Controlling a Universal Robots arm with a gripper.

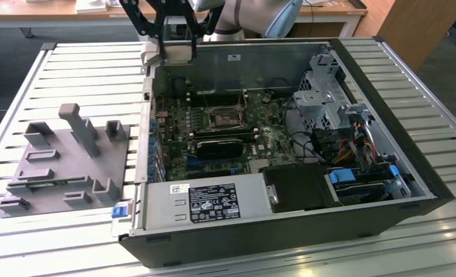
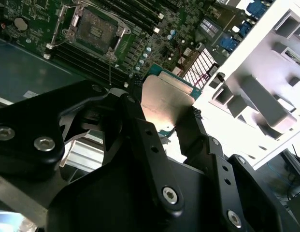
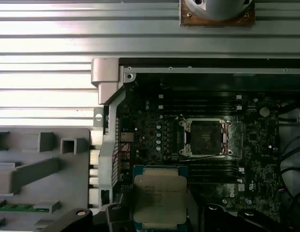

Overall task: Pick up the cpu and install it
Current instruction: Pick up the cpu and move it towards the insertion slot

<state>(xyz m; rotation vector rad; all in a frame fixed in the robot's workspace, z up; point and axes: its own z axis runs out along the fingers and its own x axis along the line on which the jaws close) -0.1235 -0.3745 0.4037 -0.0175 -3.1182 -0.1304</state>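
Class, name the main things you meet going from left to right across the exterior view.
grey holder block → cpu, clamped in the gripper → silver-framed socket → metal drive cage

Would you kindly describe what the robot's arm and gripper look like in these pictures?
In the exterior view the arm is silver-grey and rounded, with a pale blue cap at its joint. The gripper is matte black, built of flat, angular links with rows of small holes. The links are joined by silver hex-socket screws.
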